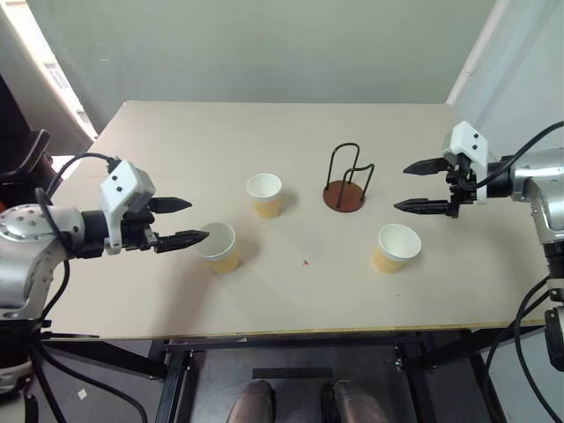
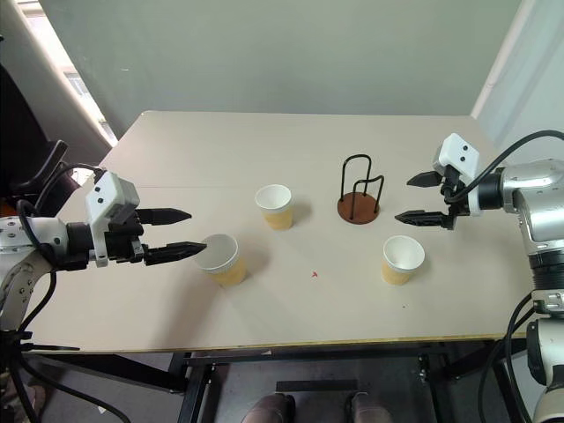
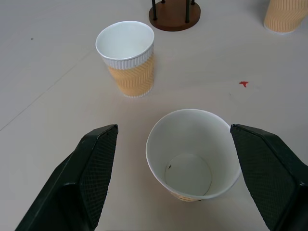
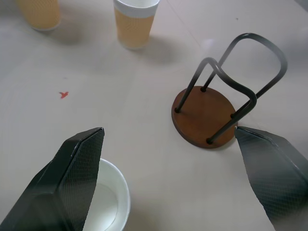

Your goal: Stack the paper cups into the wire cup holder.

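Black, textured fingers of the left gripper [image 1: 179, 221] stand spread wide and hold nothing; they point toward the nearest paper cup [image 1: 218, 247], whose white rim sits just off the lower fingertip. In the left wrist view that cup [image 3: 192, 153] stands upright on the table ahead of the two fingers [image 3: 91, 173], apart from both, its white inside empty.

Beyond it, toward the middle of the pale table [image 1: 291, 150], a second paper cup [image 1: 264, 195] stands upright, its ribbed yellow-tan wall below a white band. A small red mark [image 1: 306, 262] lies on the tabletop between the cups.

The right gripper [image 1: 421, 186] is likewise spread wide and empty, hovering over the right side of the table and pointing inward. The wire cup holder [image 1: 346, 180] stands just beside its fingertips, toward the centre: a round reddish-brown base with black wire loops rising upright, no cup inside it. The third paper cup [image 1: 395, 248] stands upright near the table's front edge, below the right gripper and well apart from the other two cups.

All three cups rest on the table, outside the holder.
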You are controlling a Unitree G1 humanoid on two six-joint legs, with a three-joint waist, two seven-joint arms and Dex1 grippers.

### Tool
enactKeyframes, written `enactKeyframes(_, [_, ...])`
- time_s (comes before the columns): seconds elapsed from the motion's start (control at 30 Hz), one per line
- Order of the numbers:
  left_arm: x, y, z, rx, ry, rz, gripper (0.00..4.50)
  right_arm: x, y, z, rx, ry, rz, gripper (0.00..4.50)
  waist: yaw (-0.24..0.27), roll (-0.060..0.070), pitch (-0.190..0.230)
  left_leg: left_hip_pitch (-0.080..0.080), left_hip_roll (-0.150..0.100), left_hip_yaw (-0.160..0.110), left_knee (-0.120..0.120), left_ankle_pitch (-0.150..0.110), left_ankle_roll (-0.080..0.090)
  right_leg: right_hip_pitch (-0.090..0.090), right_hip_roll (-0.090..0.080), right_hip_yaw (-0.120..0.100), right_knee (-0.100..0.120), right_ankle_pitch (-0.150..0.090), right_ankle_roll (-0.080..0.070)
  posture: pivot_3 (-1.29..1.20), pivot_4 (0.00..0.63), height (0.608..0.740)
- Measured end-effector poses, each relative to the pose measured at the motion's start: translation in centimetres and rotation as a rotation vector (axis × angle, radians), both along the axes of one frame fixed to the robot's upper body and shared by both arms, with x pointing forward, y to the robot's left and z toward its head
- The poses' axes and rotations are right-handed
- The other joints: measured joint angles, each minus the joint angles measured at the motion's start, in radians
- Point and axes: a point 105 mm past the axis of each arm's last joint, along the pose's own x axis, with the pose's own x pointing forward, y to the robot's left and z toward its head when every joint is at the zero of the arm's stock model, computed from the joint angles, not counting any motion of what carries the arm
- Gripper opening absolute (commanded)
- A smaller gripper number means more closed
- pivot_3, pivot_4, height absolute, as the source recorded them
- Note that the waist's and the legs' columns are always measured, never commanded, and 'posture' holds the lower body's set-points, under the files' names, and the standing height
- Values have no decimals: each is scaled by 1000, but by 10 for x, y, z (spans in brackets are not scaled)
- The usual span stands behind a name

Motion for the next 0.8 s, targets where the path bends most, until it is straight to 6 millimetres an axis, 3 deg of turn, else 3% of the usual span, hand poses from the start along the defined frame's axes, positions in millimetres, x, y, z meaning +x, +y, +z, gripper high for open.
enactKeyframes(0.17, [3,-3,2,-10,-17,-4,4000,13,-2,3,17,-49,-62,4500,0,0,0,1,0,0,0,0,0,0,0,0,0,0,0,0,150,740])
enactKeyframes(0.33, [26,-16,19,-46,-139,36,4000,49,-2,10,57,-142,-236,4500,2,0,0,3,0,0,1,1,0,2,-1,0,2,2,0,0,150,740])
enactKeyframes(0.43, [41,-35,26,-80,-204,52,4000,64,8,-2,77,-121,-304,4500,2,0,0,3,0,0,0,2,0,2,-1,0,1,4,3,0,150,740])
enactKeyframes(0.6, [52,-61,18,-93,-226,61,4000,77,9,-29,95,-39,-413,4500,4,0,0,0,0,0,-1,1,-1,-1,-1,0,0,4,4,0,150,740])
enactKeyframes(0.8, [56,-96,23,-156,-263,36,4000,89,15,-39,173,-24,-494,4500,7,0,0,-1,0,0,0,1,-2,-2,0,0,0,4,4,0,150,740])
